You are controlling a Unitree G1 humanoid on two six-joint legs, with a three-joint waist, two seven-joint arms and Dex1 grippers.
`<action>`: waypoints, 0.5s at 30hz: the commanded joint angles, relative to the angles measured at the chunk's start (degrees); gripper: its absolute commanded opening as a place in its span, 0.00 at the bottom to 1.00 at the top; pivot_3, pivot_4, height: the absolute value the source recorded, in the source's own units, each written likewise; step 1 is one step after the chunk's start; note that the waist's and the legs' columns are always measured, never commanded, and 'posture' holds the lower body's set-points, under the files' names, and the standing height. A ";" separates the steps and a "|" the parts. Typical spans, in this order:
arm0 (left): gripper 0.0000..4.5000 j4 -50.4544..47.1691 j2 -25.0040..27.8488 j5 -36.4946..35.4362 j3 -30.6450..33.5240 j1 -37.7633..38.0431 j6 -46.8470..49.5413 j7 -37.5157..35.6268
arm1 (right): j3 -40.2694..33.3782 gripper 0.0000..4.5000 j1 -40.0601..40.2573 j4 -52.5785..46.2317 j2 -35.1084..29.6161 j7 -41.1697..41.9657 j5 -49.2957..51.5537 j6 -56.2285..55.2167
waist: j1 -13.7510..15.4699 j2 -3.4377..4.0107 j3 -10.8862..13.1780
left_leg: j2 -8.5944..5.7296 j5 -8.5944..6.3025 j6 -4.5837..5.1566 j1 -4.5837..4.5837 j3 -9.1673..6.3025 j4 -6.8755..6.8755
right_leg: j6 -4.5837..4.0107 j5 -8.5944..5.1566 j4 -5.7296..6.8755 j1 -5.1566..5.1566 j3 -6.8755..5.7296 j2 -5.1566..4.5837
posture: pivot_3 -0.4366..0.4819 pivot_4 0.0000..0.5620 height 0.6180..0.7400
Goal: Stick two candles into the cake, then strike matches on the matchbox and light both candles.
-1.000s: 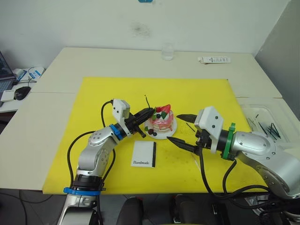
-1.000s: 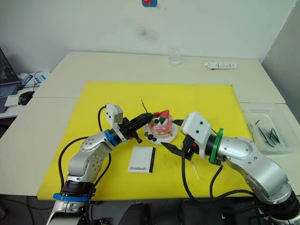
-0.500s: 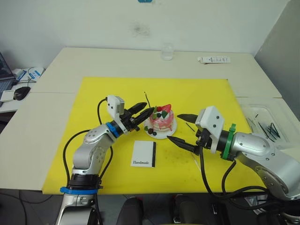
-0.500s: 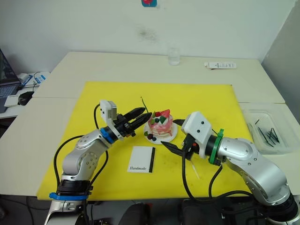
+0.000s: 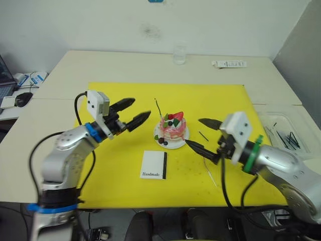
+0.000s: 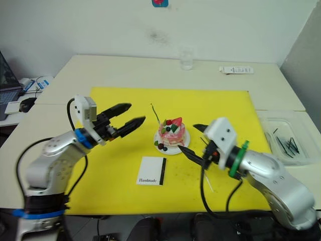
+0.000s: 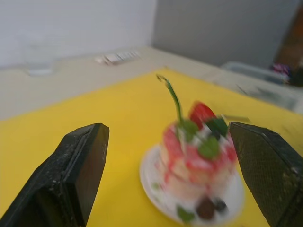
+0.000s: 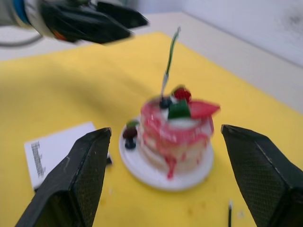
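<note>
- Left eye view: cake (image 5: 172, 127) sits on its small white plate (image 5: 161, 144) near the middle of the yellow mat (image 5: 220, 100), which lies on the pale surface (image 5: 100, 65).
- One candle (image 5: 158, 108) stands upright in the cake's left side, thin and slightly curved, rising above the strawberry.
- A second candle (image 5: 211, 173) lies flat on the mat, to the right of the cake and below the right pincer.
- Left pincer (image 5: 134, 111) hangs to the left of the cake, apart from it, fingers spread and holding nothing.
- Right pincer (image 5: 200, 135) is just right of the plate, fingers wide apart and empty; the lower fingertip is close to the plate rim.
- Matchbox (image 5: 153, 164) lies flat on the mat in front of the cake, black strip on its right edge, "Handmade" lettering visible.
- One match (image 5: 203, 135) lies on the mat between the right pincer's fingers.
- More matches (image 5: 287, 138) lie in a clear tray (image 5: 266, 118) at the right edge of the surface.
- A clear glass (image 5: 179, 54) stands at the far side of the surface.
</note>
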 commanded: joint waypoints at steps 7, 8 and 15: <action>0.99 -18.05 9.49 -10.37 -3.58 8.33 6.28 -13.58 | -5.31 0.87 21.29 -4.39 -4.32 0.45 -7.84 -5.75 | 0.23 0.00 -0.01 | -0.02 0.00 -0.01 0.06 0.02 0.02 | 0.03 -0.04 -0.04 0.08 0.00 -0.12 | 0.48 0.27 1.00; 0.99 -19.04 8.81 -10.51 -4.49 8.63 6.02 -13.14 | -3.76 0.87 22.26 -3.87 -4.33 0.34 -9.42 -6.94 | 0.20 0.00 -0.01 | -0.01 0.00 -0.01 0.09 0.06 0.05 | 0.01 -0.02 -0.03 0.09 0.03 -0.14 | 0.48 0.27 1.00; 0.99 -21.38 5.72 -4.67 -11.17 10.49 -0.90 -14.53 | 5.29 0.87 25.26 0.73 0.09 -4.06 -17.74 -10.54 | 0.01 -0.01 -0.03 | 0.02 0.00 0.00 0.48 0.15 0.05 | -0.34 -0.01 0.05 0.24 0.13 -0.10 | 0.48 0.27 1.00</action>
